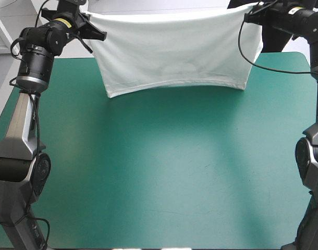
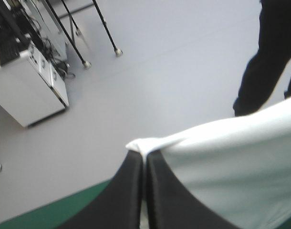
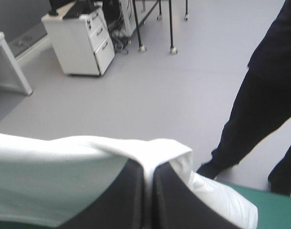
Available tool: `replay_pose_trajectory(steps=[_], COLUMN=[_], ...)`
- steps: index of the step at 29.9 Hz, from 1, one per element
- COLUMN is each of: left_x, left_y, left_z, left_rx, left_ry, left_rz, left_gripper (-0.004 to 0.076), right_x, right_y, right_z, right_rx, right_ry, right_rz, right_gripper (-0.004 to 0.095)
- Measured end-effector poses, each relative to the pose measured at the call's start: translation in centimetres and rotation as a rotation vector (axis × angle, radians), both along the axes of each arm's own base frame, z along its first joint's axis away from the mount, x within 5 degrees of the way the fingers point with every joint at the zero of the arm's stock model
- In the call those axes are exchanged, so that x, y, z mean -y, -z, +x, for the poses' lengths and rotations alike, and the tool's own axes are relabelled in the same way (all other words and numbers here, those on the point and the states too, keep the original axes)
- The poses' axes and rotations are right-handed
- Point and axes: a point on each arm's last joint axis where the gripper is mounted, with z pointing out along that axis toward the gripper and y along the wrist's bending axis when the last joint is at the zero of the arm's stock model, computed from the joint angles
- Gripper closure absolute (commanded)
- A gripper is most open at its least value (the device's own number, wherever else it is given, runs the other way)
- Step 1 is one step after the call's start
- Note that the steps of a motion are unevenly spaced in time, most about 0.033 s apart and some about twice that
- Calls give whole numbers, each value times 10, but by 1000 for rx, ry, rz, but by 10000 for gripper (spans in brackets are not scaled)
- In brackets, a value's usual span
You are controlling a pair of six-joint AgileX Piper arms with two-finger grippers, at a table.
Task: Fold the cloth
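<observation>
left gripper point(image 1: 94, 22): raised above the far left corner of the table point(image 1: 159, 172). its black fingers point(image 2: 129, 191) are all but closed, pinching one upper corner of the t-shirt point(image 1: 174, 52). a small white tuft pokes out past the tips in the left wrist view, so the pinch appears to have the whole corner.

t-shirt: hangs as a flat white sheet between the two grippers, above the far edge of the table. the upper edge runs nearly taut. the lower edge hangs free and slightly bowed over the teal-green cover. whether it touches the cover cannot be told. held by both corners, the sheet hangs smooth under its own weight, ready to be laid flat for folding.

right gripper point(image 1: 251, 15): raised above the far right corner. its fingers are likewise clamped on the opposite upper corner, with fabric draped over the tips.
</observation>
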Motion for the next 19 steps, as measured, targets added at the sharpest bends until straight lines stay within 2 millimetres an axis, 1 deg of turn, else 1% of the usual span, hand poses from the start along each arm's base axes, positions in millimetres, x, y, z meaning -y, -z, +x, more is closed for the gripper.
replay_pose_trajectory(steps=[2, 5, 10, 14, 16, 19], left_x=[1, 2, 2, 3, 5, 9], left_y=[13, 24, 38, 48, 50, 49], left_z=[4, 3, -6, -16, -18, -22], left_rx=[-80, -181, -365, -522, -555, -570], left_ry=[4, 7, 7, 25, 41, 71], left_rz=[-4, -5, 8, -1, -19, -55], left_gripper=[746, 746, 746, 746, 746, 746], right_x=[0, 0, 0, 0, 0, 0], right_y=[19, 44, 75, 92, 94, 91], right_z=[7, 12, 10, 3, -5, -22], right_rx=[-83, -196, -355, -446, -476, -501], right_ry=[-20, -34, -60, -70, -68, -62], right_rz=[-13, -37, -62, -69, -80, -99], right_gripper=[921, 921, 921, 921, 921, 921])
